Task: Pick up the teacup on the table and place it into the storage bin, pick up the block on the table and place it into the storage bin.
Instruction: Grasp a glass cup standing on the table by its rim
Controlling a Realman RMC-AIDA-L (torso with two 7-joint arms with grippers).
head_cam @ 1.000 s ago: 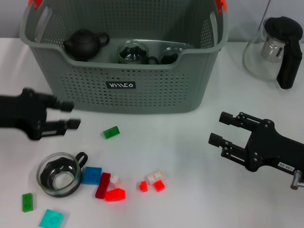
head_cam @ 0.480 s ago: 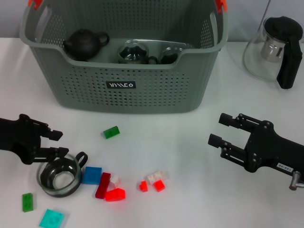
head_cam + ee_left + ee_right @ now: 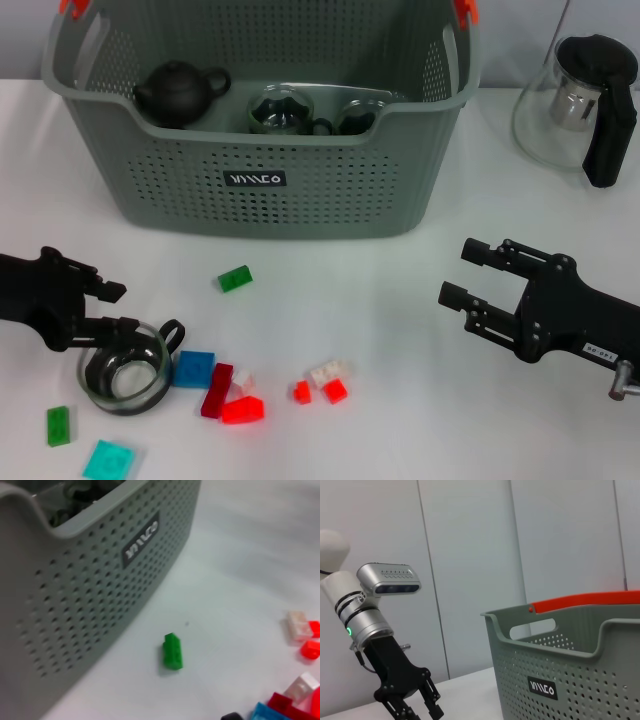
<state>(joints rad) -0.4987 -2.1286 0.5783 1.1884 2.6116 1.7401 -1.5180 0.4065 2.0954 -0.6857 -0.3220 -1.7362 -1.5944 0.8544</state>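
Note:
The glass teacup [image 3: 124, 370] with a black handle stands at the front left of the table. My left gripper [image 3: 112, 308] is open just above the cup's far rim, its lower finger right at the rim. It also shows far off in the right wrist view [image 3: 419, 710]. Loose blocks lie nearby: a green block [image 3: 234, 278], also in the left wrist view [image 3: 173, 651], a blue block [image 3: 192, 369] and red blocks [image 3: 243, 409]. The storage bin [image 3: 330, 190] stands at the back, also in the wrist views [image 3: 75, 590] [image 3: 590, 685]. My right gripper [image 3: 465, 272] is open and empty at the right.
A glass pitcher [image 3: 545, 125] with a black handle stands at the back right. The bin holds a black teapot [image 3: 178, 92] and glass cups [image 3: 280, 110]. A green block [image 3: 57, 425] and a cyan block [image 3: 108, 462] lie near the front left edge.
My left gripper has come down and toward the front, from beside the bin to the teacup's rim, and has edged a little closer since half a second ago. The right arm has not moved.

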